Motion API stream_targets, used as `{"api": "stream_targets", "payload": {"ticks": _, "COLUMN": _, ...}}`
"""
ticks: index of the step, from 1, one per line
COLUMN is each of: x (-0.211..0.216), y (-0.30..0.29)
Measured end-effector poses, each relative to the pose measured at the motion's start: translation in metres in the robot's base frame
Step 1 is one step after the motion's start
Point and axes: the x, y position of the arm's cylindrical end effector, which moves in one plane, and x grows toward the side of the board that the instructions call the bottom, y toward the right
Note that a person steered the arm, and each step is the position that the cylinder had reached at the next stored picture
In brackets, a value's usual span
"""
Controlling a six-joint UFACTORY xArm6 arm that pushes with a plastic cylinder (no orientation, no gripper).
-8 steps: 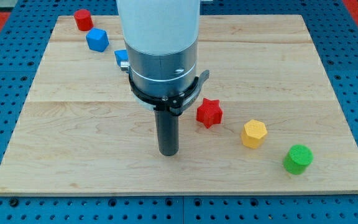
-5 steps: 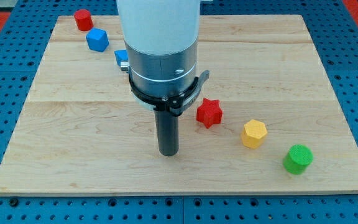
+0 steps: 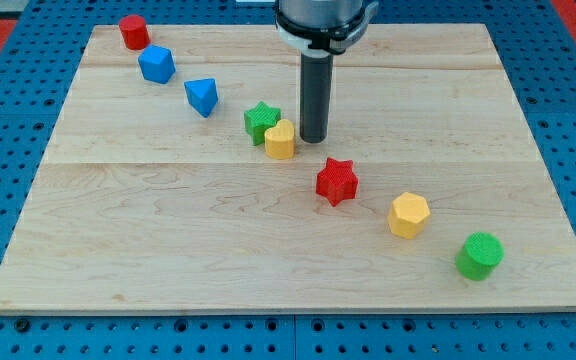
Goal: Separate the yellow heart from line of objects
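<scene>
You have eight blocks on the wooden board (image 3: 118,220), strung in a diagonal line from the view's top left to its bottom right. Count them by colour: two red, two blue, two yellow, two green minus none — that is, a red cylinder (image 3: 133,32), a blue cube (image 3: 156,64), a blue wedge (image 3: 202,96), a green star (image 3: 261,121), the yellow heart (image 3: 280,141), a red star (image 3: 336,181), a yellow hexagon (image 3: 409,215) and a green cylinder (image 3: 480,255). That makes eight in all, two of each colour.

Your yellow heart sits near the middle of the line, touching the green star on its upper-left side and well apart from the red star further down the line.

My tip (image 3: 314,138) stands just beside the heart, on the view's right of it and about level with it; you cannot tell from this view whether the two touch. The tip is on the upper-right side of the line, above and to the left of the red star.

There is no gripper here to open or close: the arm ends in a plain dark rod holding nothing.
</scene>
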Motion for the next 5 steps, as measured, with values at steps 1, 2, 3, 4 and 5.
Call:
{"api": "stream_targets", "payload": {"ticks": 1, "x": 0.000, "y": -0.052}}
{"api": "stream_targets", "payload": {"ticks": 2, "x": 0.014, "y": -0.110}}
{"api": "stream_targets", "payload": {"ticks": 3, "x": 0.009, "y": -0.115}}
{"api": "stream_targets", "payload": {"ticks": 4, "x": -0.006, "y": -0.094}}
{"api": "stream_targets", "payload": {"ticks": 5, "x": 0.024, "y": -0.101}}
